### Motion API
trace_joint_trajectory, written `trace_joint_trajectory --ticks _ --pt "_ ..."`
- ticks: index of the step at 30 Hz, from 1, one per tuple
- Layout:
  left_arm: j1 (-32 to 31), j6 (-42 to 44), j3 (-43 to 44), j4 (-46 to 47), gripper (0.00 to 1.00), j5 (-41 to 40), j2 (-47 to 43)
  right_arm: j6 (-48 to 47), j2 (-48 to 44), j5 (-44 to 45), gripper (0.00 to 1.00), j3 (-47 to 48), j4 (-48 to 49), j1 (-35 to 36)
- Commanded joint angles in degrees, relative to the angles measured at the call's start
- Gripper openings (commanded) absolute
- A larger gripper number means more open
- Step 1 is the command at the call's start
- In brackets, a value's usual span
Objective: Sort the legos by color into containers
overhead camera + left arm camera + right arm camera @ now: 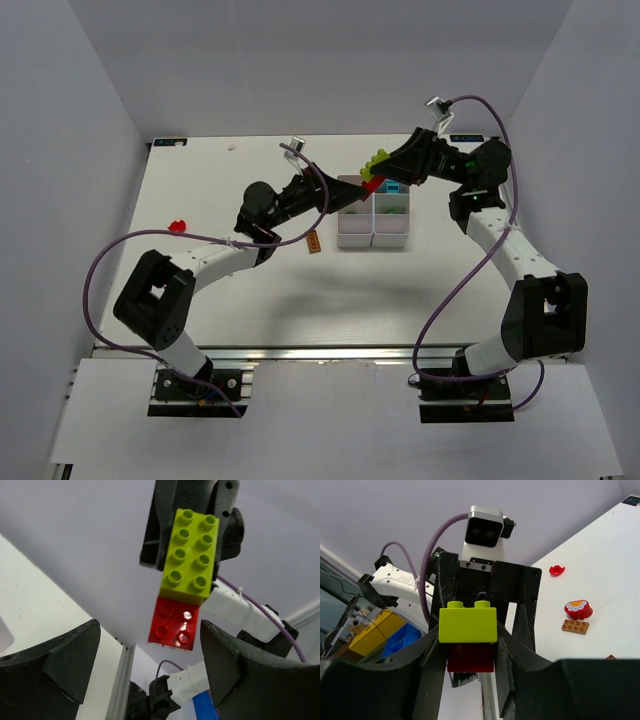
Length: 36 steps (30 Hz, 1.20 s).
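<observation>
Desk (430, 290): white; it carries the tray and some loose pieces. A brown plate (313, 242) lies just left of the tray, and a small red piece (178, 225) lies well apart to the left.
Tray (356, 238): white and gridded, between the two arms. A teal brick (392, 187) shows toward its far right; I cannot tell which compartment it is in.
Left fingers (60, 660): spread wide, one on each side of the red brick, apart from it and holding nothing.
Red brick (172, 622): longer than a two-by-two, clipped to one end of the green brick, hanging in the air over the far part of the tray.
Green brick (191, 555): a lime two-by-four, also off the desk, gripped at the end away from the red one.
Right fingers (395, 685): pinching the green brick by its sides and so carrying the joined pair.
Step, as I judge it: pulling the two colours apart so that each can go to its own compartment.
Risk, off-centre pinch: if the left fingers close off-centre on the red brick, they could lever the whole stack out of the right fingers.
Risk, sudden release: if the joint lets go abruptly, a brick could drop into the wrong compartment or bounce off the desk.
Risk, crowding: the two sets of fingers work very near each other and may knock together.
</observation>
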Motion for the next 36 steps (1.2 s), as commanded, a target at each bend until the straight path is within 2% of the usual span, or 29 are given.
trace_joint_trajectory --ticks 1,10,16,20,27,31,35,36 --pt "-0.1 -1.9 2.7 4.4 0.89 1.5 -0.9 0.3 -0.2 0.1 0.0 -0.4 2.4 0.5" --pt "-0.1 -6.1 2.9 8.3 0.74 3.1 1.2 -3.4 0.1 1.2 0.0 -0.4 -1.2 1.2" --pt "-0.1 -6.5 3.3 7.8 0.71 4.5 1.7 -3.8 0.8 1.9 0.0 0.5 -1.7 1.3" --pt "-0.1 -6.8 3.7 7.6 0.63 5.3 2.3 -4.0 0.9 2.0 0.0 0.8 -2.0 1.2" --pt "-0.1 -7.9 4.8 8.3 0.18 5.8 4.0 -5.1 0.8 1.9 0.0 0.8 -3.3 1.2" --pt "-0.1 -7.3 5.8 7.6 0.0 5.9 4.2 -6.2 0.6 1.6 0.0 0.9 -4.1 1.3" --pt "-0.1 -5.5 6.8 3.9 0.0 6.7 4.2 -9.7 0.8 0.5 0.08 1.9 -8.2 1.3" --pt "-0.1 -4.9 6.9 2.8 0.0 7.3 4.0 -10.3 0.9 0.3 0.15 2.2 -8.7 1.3"
